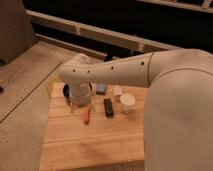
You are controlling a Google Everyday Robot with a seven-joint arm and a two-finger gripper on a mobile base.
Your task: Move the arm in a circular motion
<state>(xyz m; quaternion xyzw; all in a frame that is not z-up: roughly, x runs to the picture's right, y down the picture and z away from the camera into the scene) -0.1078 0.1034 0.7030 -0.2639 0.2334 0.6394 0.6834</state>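
Observation:
The arm (125, 70) is large and cream-white, with thick rounded segments and small dark screw holes. It reaches from the right edge across to the left, above the far part of a wooden table (95, 140). At its bent end (75, 70) a short segment points down. The gripper (80, 100) hangs there, well above the table's far left part, and the arm's end partly hides it. I see nothing held in it.
On the table lie an orange-red stick-like object (86, 116), a black rectangular object (108, 107), a white cup (127, 102), a blue-grey item (101, 89) and a small white item (117, 91). Speckled floor (20, 100) lies left; dark railings (100, 35) run behind.

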